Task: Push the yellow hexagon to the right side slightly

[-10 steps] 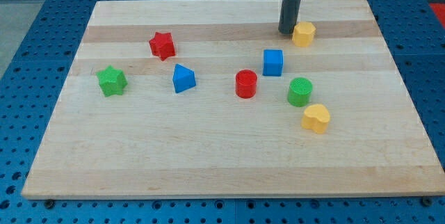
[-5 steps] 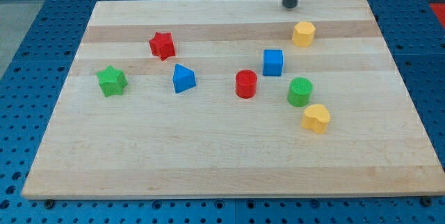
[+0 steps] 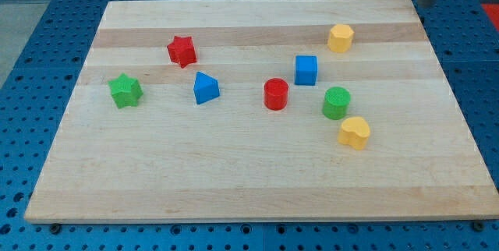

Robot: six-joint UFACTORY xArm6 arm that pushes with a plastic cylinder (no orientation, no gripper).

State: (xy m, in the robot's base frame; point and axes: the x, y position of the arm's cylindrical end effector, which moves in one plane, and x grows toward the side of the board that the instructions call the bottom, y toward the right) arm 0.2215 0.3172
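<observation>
Yellow hexagon [image 3: 340, 38] is sitting flat near the worktop's [image 3: 234, 173] top right, above the blue cube [image 3: 306, 69], showing no clear long axis; my tip [image 3: 426, 3] is hovering off the corner, its rod cut off; no pincer is showing

Blue cube [image 3: 306, 69] below yellow hexagon [image 3: 340, 38]
</observation>
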